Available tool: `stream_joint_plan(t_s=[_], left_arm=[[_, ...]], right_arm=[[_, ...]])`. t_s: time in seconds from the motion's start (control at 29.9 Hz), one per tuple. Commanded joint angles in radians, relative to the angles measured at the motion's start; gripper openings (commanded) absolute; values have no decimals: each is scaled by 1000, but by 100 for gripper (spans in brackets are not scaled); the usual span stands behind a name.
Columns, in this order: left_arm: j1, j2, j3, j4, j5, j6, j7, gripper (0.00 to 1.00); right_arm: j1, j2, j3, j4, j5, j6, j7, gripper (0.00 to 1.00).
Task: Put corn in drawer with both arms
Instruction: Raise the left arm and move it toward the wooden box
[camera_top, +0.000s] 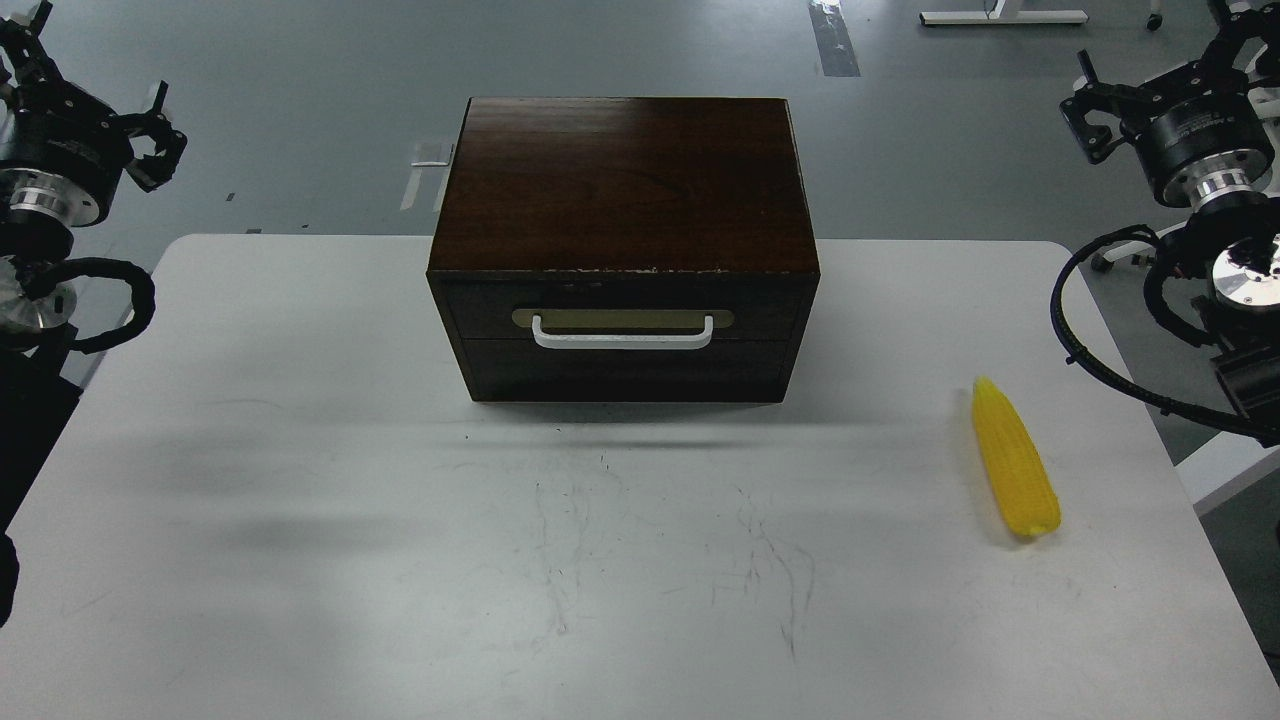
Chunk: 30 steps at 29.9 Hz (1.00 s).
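Left gripper (150, 135) hung far left of the box (622, 190), off the table (300, 480); dark, fingers open, holding nothing. Drawer (622, 308) sat fully pushed in, white handle (622, 336) facing front. Corn (1013, 460) lay on the table well right of the box, tip pointing away. Right gripper (1095, 115) hung far right of the box, likewise open and empty. Risks: ribbed, tapered cob could roll or slip when pinched; pulling the handle could drag the unbraced box. Both arms cropped by frame edges; drawer interior hidden.
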Motion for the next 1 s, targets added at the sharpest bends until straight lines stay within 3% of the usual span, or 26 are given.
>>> stream_joint_plan(t_s=[0.0, 0.33, 0.5, 0.74, 0.9, 0.97], left_arm=[[5, -1, 1, -1, 2, 0, -1, 98], [-5, 54, 19, -22, 13, 0, 6, 98], [-45, 106, 19, -29, 163, 0, 5, 98], [-338, 117, 27, -33, 558, 0, 2, 96], [-453, 74, 65, -203, 769, 0, -3, 93], [-461, 81, 67, -405, 897, 0, -3, 93]], right_arm=[[-14, -5, 13, 0, 2, 0, 0, 100], [-61, -37, 20, -2, 3, 0, 10, 100], [-61, -38, 37, 0, 5, 0, 13, 100], [-68, -48, 48, -2, 3, 0, 13, 100], [-93, -48, 50, -2, 3, 0, 13, 100], [-99, -49, 51, -2, 5, 0, 13, 100]])
